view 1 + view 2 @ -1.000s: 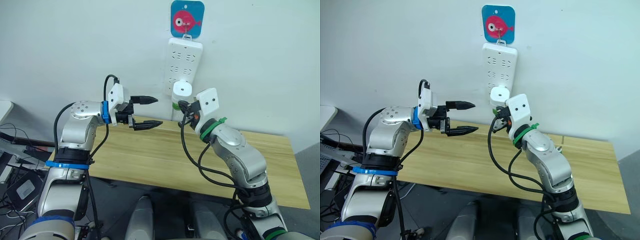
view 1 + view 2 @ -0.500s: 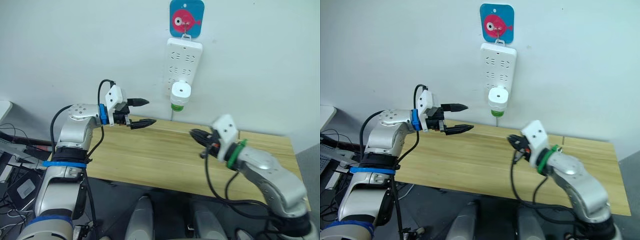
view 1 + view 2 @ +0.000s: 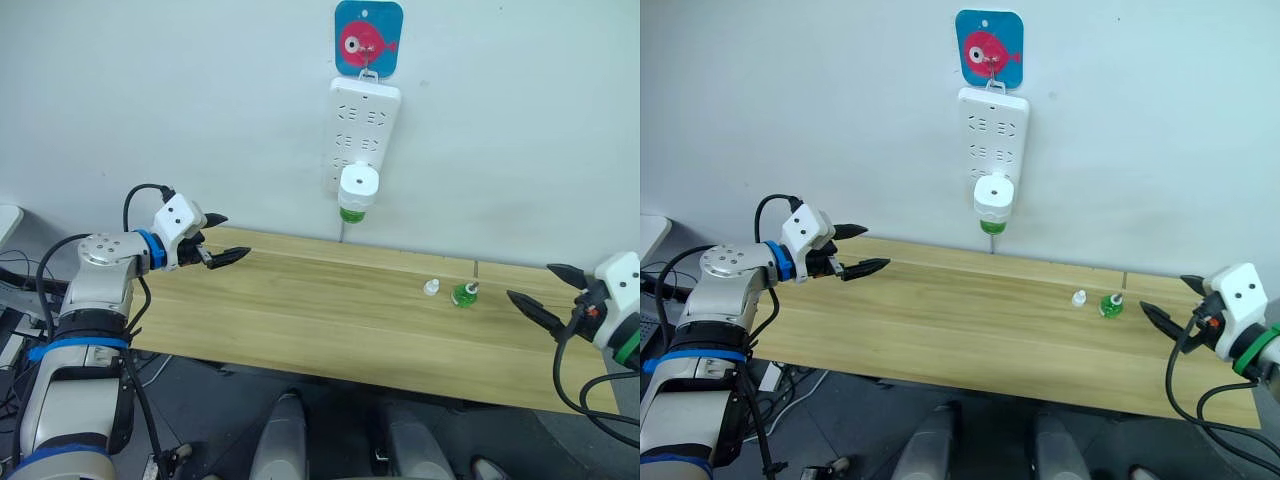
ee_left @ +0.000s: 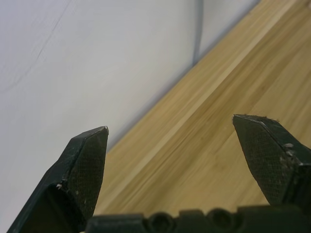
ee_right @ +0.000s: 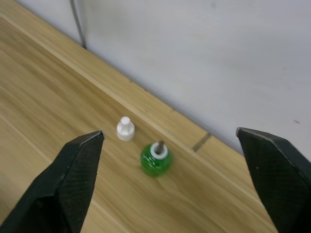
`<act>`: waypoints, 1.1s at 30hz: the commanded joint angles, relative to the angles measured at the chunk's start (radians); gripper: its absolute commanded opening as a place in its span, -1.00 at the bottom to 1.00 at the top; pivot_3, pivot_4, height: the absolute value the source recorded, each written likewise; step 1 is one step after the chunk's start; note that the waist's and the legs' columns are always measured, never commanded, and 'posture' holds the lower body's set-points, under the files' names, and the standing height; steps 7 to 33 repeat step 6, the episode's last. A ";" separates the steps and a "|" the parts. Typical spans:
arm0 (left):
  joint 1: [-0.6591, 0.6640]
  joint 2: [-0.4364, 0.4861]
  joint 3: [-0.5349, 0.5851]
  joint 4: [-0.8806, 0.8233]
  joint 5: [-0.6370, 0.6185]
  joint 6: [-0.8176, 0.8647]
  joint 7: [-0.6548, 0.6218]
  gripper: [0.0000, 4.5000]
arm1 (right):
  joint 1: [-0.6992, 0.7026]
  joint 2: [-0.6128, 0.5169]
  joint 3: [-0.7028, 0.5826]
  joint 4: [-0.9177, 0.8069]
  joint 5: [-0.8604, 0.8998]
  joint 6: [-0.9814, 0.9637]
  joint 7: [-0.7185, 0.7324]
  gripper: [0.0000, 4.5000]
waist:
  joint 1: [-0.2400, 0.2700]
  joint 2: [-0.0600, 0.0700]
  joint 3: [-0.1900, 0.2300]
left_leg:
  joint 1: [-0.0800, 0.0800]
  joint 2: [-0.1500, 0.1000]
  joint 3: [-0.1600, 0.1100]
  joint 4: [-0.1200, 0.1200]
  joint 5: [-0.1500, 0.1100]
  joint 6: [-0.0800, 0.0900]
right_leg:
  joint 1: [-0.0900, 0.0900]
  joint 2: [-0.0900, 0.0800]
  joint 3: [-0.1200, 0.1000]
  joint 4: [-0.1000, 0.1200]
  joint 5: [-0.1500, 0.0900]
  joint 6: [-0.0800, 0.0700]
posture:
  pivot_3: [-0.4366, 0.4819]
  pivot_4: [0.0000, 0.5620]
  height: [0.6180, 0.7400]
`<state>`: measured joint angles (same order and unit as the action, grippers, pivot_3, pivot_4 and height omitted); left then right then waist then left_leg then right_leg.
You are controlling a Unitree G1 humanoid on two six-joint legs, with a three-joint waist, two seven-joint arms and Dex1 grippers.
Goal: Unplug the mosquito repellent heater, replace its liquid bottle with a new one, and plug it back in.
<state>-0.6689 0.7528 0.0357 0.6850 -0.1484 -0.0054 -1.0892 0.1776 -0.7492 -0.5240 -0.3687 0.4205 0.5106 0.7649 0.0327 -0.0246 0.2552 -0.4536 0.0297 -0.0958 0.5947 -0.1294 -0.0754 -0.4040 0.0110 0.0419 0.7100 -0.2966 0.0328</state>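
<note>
The mosquito repellent heater [image 3: 359, 188], white and rounded, is plugged into the bottom of a white power strip [image 3: 364, 120] on the wall, with a green liquid bottle [image 3: 350, 214] under it. Another green liquid bottle [image 3: 463, 294] with a bare wick stands on the wooden table [image 3: 330, 320], and a small white cap [image 3: 431, 288] stands beside it. My right gripper [image 3: 530, 282] is open and empty, low at the table's right end, pointing at that bottle [image 5: 155, 158] and cap [image 5: 125, 129]. My left gripper [image 3: 234, 237] is open and empty over the table's far left corner.
A blue card with a pink fish [image 3: 368, 38] hangs above the power strip. The strip's cable [image 3: 342, 231] drops behind the table's back edge. Cables and equipment [image 3: 30, 290] lie past the table's left end.
My right gripper has moved away from the heater, opened and swung down to the right end of the table. My left arm has drawn back to the left. The heater stays plugged in.
</note>
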 commanded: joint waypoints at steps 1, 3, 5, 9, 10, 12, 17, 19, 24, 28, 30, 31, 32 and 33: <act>-0.012 0.022 0.028 0.001 -0.002 -0.023 0.007 1.00 | 0.009 -0.014 -0.031 -0.005 -0.006 -0.047 0.007 0.98 | 0.000 0.000 0.000 | 0.000 0.000 0.000 0.000 0.000 0.000 | 0.000 0.000 0.000 0.000 0.000 0.000 | 0.50 -0.36 1.00; -0.011 0.015 0.022 -0.001 -0.002 -0.030 0.009 1.00 | 0.017 -0.012 -0.018 -0.009 -0.007 -0.047 0.008 0.98 | 0.000 0.000 0.000 | 0.000 0.000 0.000 0.000 0.000 0.000 | 0.000 0.000 0.000 0.000 0.000 0.000 | 0.50 -0.36 1.00; -0.015 0.002 0.020 -0.015 -0.018 -0.020 -0.009 1.00 | 0.011 -0.005 -0.013 -0.006 -0.004 -0.043 -0.005 0.98 | 0.000 0.000 0.000 | 0.000 0.000 0.000 0.000 0.000 0.000 | 0.000 0.000 0.000 0.000 0.000 0.000 | 0.50 -0.37 1.00; -0.016 0.000 0.017 -0.024 -0.022 -0.004 -0.017 1.00 | 0.009 -0.001 -0.014 -0.005 -0.005 -0.042 -0.014 0.98 | 0.000 0.000 0.000 | 0.000 0.000 0.000 0.000 0.000 0.000 | 0.000 0.000 0.000 0.000 0.000 0.000 | 0.50 -0.37 1.00; -0.016 0.000 0.017 -0.024 -0.022 -0.004 -0.017 1.00 | 0.009 -0.001 -0.014 -0.005 -0.005 -0.042 -0.014 0.98 | 0.000 0.000 0.000 | 0.000 0.000 0.000 0.000 0.000 0.000 | 0.000 0.000 0.000 0.000 0.000 0.000 | 0.50 -0.37 1.00; -0.016 0.000 0.017 -0.024 -0.022 -0.004 -0.017 1.00 | 0.009 -0.001 -0.014 -0.005 -0.005 -0.042 -0.014 0.98 | 0.000 0.000 0.000 | 0.000 0.000 0.000 0.000 0.000 0.000 | 0.000 0.000 0.000 0.000 0.000 0.000 | 0.50 -0.37 1.00; -0.016 0.000 0.017 -0.024 -0.022 -0.004 -0.017 1.00 | 0.009 -0.001 -0.014 -0.005 -0.005 -0.042 -0.014 0.98 | 0.000 0.000 0.000 | 0.000 0.000 0.000 0.000 0.000 0.000 | 0.000 0.000 0.000 0.000 0.000 0.000 | 0.50 -0.37 1.00; -0.016 0.000 0.017 -0.024 -0.022 -0.004 -0.017 1.00 | 0.009 -0.001 -0.014 -0.005 -0.005 -0.042 -0.014 0.98 | 0.000 0.000 0.000 | 0.000 0.000 0.000 0.000 0.000 0.000 | 0.000 0.000 0.000 0.000 0.000 0.000 | 0.50 -0.37 1.00; -0.016 0.000 0.017 -0.024 -0.022 -0.004 -0.017 1.00 | 0.009 -0.001 -0.014 -0.005 -0.005 -0.042 -0.014 0.98 | 0.000 0.000 0.000 | 0.000 0.000 0.000 0.000 0.000 0.000 | 0.000 0.000 0.000 0.000 0.000 0.000 | 0.50 -0.37 1.00; -0.016 0.000 0.017 -0.024 -0.022 -0.004 -0.017 1.00 | 0.009 -0.001 -0.014 -0.005 -0.005 -0.042 -0.014 0.98 | 0.000 0.000 0.000 | 0.000 0.000 0.000 0.000 0.000 0.000 | 0.000 0.000 0.000 0.000 0.000 0.000 | 0.50 -0.37 1.00; -0.016 0.000 0.017 -0.024 -0.022 -0.004 -0.017 1.00 | 0.009 -0.001 -0.014 -0.005 -0.005 -0.042 -0.014 0.98 | 0.000 0.000 0.000 | 0.000 0.000 0.000 0.000 0.000 0.000 | 0.000 0.000 0.000 0.000 0.000 0.000 | 0.50 -0.37 1.00; -0.016 0.000 0.017 -0.024 -0.022 -0.004 -0.017 1.00 | 0.009 -0.001 -0.014 -0.005 -0.005 -0.042 -0.014 0.98 | 0.000 0.000 0.000 | 0.000 0.000 0.000 0.000 0.000 0.000 | 0.000 0.000 0.000 0.000 0.000 0.000 | 0.50 -0.37 1.00; -0.016 0.000 0.017 -0.024 -0.022 -0.004 -0.017 1.00 | 0.009 -0.001 -0.014 -0.005 -0.005 -0.042 -0.014 0.98 | 0.000 0.000 0.000 | 0.000 0.000 0.000 0.000 0.000 0.000 | 0.000 0.000 0.000 0.000 0.000 0.000 | 0.50 -0.37 1.00; -0.016 0.000 0.017 -0.024 -0.022 -0.004 -0.017 1.00 | 0.009 -0.001 -0.014 -0.005 -0.005 -0.042 -0.014 0.98 | 0.000 0.000 0.000 | 0.000 0.000 0.000 0.000 0.000 0.000 | 0.000 0.000 0.000 0.000 0.000 0.000 | 0.50 -0.37 1.00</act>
